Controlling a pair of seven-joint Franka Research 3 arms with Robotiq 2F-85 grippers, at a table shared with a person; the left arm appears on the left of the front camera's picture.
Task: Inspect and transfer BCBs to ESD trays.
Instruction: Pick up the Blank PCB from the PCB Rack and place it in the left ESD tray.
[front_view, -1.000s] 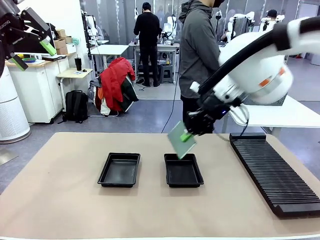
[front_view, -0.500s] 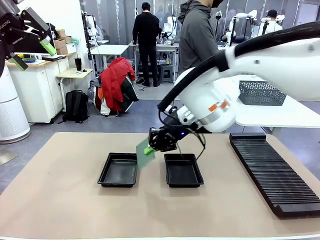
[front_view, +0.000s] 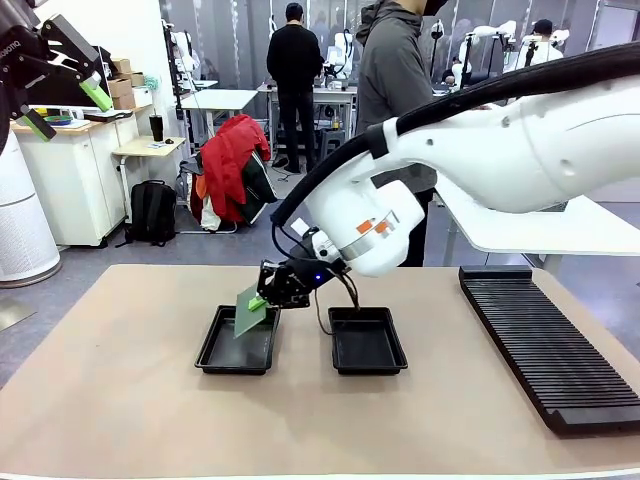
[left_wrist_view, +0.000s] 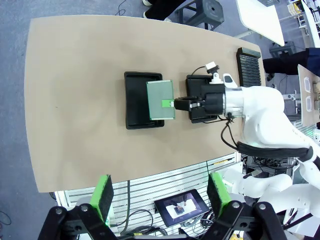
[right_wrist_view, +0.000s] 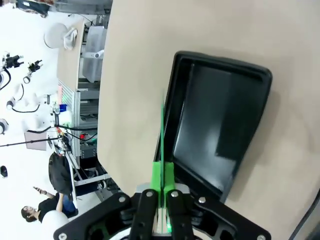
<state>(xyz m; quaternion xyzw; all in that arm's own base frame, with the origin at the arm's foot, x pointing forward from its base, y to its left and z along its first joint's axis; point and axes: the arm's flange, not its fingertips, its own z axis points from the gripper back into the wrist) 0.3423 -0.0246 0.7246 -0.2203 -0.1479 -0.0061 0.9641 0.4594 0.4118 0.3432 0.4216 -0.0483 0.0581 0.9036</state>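
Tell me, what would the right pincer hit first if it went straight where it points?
Probably the left ESD tray: the BCB in the right pincer would touch it first, though depth is unclear.

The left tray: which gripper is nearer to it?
Right. The right gripper, shut on a BCB, hangs just above the left tray; the open left gripper is raised high, far off.

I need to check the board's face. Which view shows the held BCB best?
The left wrist view: it looks down on the BCB, nearly its whole face visible. Front view: BCB small, tilted. Right wrist view: BCB edge-on.
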